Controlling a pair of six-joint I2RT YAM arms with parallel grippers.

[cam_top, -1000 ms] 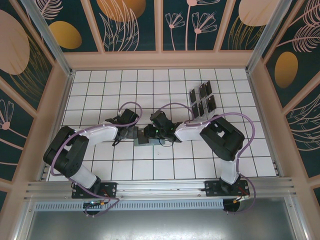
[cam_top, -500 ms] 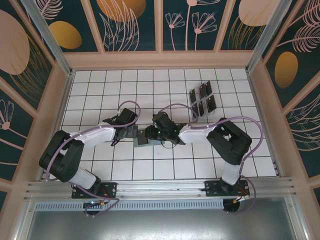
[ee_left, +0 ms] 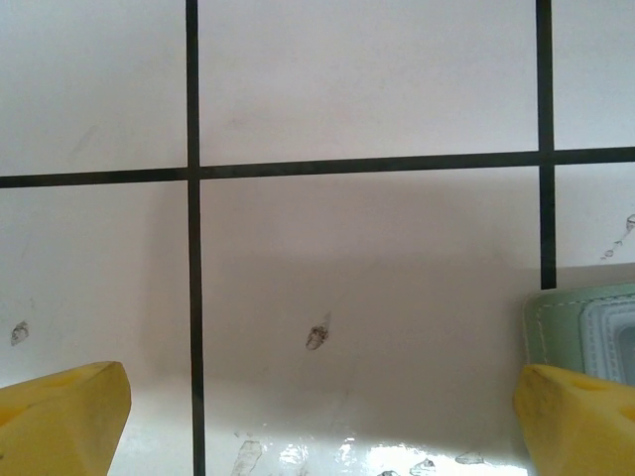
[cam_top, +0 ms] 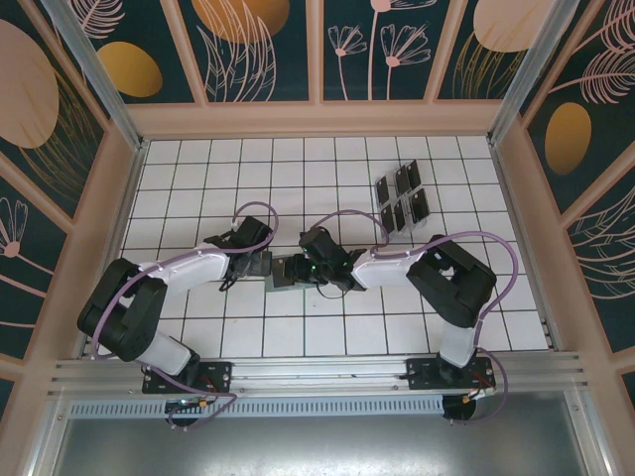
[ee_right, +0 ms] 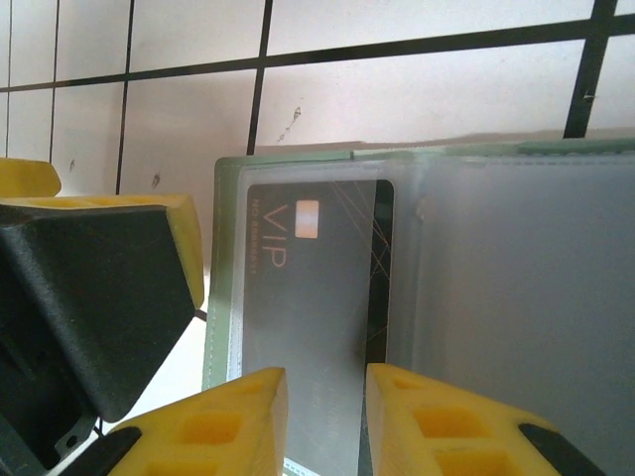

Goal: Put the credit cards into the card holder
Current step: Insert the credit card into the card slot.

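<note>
The sage green card holder (cam_top: 281, 276) lies open on the tiles between both grippers. In the right wrist view a black credit card (ee_right: 308, 297) marked VIP sits under the holder's clear sleeve, along the holder's green edge (ee_right: 220, 327). My right gripper (ee_right: 327, 392) hovers over that card's near end, its jaws narrowly apart with nothing pinched between them. My left gripper (ee_left: 319, 397) stands wide open over bare tile, with the holder's corner (ee_left: 585, 327) just inside its right finger. From above, the left gripper (cam_top: 260, 264) is at the holder's left edge and the right gripper (cam_top: 303, 268) is over the holder.
Several more black credit cards (cam_top: 402, 201) stand in a clear rack at the back right, about two tiles from the holder. The left gripper's black and yellow finger (ee_right: 99, 288) sits close beside the holder in the right wrist view. Wooden walls border the tiled floor.
Both arms have shifted their elbows slightly outward. The grippers stay at the holder, the right one a little nearer the front.
</note>
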